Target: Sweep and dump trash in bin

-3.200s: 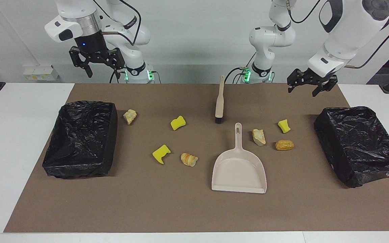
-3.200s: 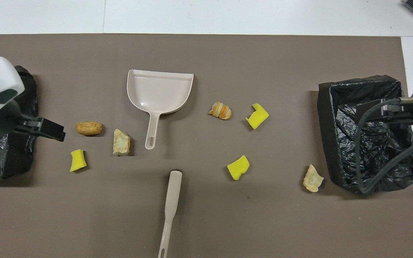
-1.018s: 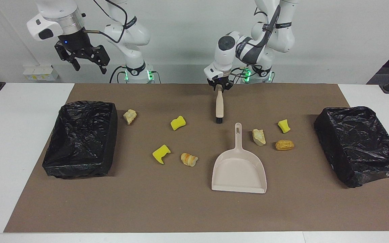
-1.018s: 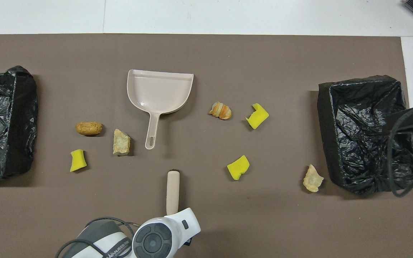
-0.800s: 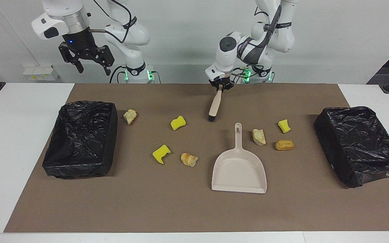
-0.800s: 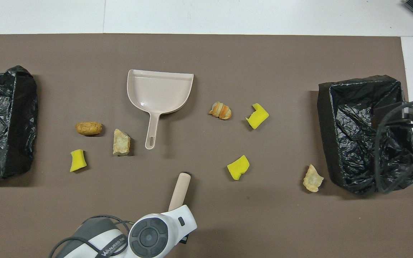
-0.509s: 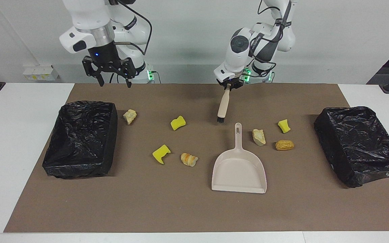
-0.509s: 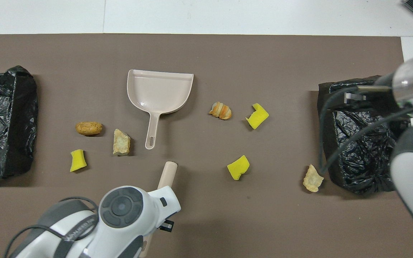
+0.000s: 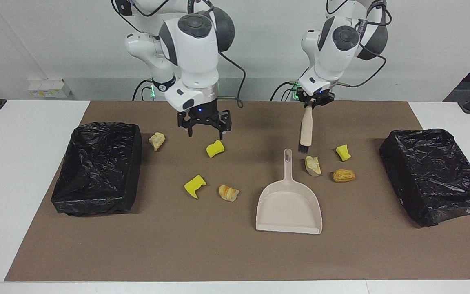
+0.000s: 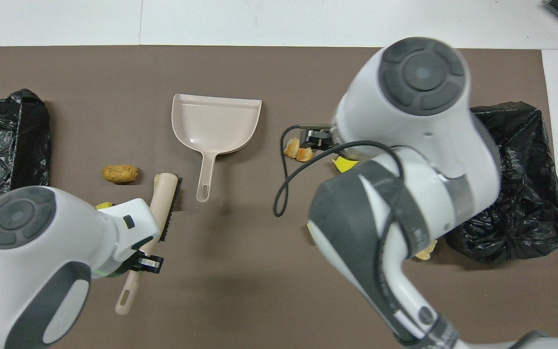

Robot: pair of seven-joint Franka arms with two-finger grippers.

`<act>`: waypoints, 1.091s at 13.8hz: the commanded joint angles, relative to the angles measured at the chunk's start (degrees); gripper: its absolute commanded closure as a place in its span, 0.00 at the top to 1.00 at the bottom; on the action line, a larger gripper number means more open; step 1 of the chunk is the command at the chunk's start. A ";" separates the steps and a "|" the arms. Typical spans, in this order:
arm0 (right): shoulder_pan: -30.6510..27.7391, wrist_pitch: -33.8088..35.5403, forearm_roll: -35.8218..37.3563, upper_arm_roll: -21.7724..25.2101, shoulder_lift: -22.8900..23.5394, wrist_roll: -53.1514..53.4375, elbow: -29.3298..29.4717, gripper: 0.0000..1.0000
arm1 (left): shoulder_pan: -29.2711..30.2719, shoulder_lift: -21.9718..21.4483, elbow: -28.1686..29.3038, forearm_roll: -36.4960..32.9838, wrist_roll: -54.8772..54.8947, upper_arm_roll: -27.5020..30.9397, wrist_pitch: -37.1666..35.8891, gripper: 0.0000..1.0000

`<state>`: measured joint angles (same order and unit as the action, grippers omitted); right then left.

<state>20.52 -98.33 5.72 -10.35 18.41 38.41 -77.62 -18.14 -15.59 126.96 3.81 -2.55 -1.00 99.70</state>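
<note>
Over a yellow sponge chunk (image 9: 215,148) mid-mat, we hold our right gripper (image 9: 204,130) spread wide; our left gripper (image 9: 311,103) clamps the brush (image 9: 305,130) over a tan lump (image 9: 312,165) beside the dustpan (image 9: 289,206).

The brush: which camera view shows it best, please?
The facing view: the brush hangs bristles-down from the shut left gripper, above a tan lump. In the overhead view the left arm covers its middle.
</note>
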 commanded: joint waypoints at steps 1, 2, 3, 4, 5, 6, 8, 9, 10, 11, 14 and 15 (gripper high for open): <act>2.85 -1.32 1.13 0.24 5.48 3.94 5.55 1.00 | 7.92 1.70 -0.66 -0.73 3.07 -0.67 3.39 0.00; 4.77 -2.81 1.13 0.33 6.80 5.78 5.55 1.00 | 9.95 3.10 -0.84 -1.69 3.16 -0.67 4.44 0.00; 6.01 -4.31 1.22 0.51 8.38 7.45 5.64 1.00 | 11.88 4.68 -1.53 -2.92 3.51 -0.67 5.23 0.00; 7.15 -5.71 1.22 0.59 10.39 7.99 6.51 1.00 | 13.90 6.78 -2.50 -3.54 3.60 -0.67 5.33 0.00; 8.04 -5.73 1.22 0.51 13.02 8.60 9.13 1.00 | 15.40 9.24 -3.73 -5.20 4.99 -0.67 5.68 0.00; 9.61 -5.82 1.22 0.68 15.92 10.26 11.50 1.00 | 16.55 11.96 -5.74 -6.70 6.66 -0.67 5.68 0.00; 12.95 -5.99 1.57 1.56 20.50 11.77 15.21 1.00 | 19.88 16.45 -9.44 -7.50 9.82 -0.67 6.12 0.00; 13.84 -6.69 1.57 1.56 21.39 12.03 15.22 1.00 | 21.46 17.78 -10.15 -7.59 12.45 -0.67 7.08 0.00; 15.15 -8.09 1.66 1.74 21.66 12.12 15.13 1.00 | 23.05 18.83 -10.33 -7.59 15.44 -0.67 8.65 0.00; 15.77 -8.80 1.66 1.74 21.84 12.12 15.13 1.00 | 24.02 20.24 -10.24 -7.50 18.51 -0.67 10.67 0.00; 17.44 -13.80 3.32 1.91 24.55 12.04 15.22 1.00 | 23.42 23.23 -10.16 -7.50 26.94 -0.76 13.33 0.00; 17.54 -13.99 4.37 1.83 24.83 11.95 15.22 1.00 | 23.07 23.24 -9.72 -7.41 29.68 -0.85 13.24 0.00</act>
<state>37.46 -111.19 7.43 -8.67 40.94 49.25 -64.61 5.47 6.79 118.12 -3.07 22.55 -1.27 112.76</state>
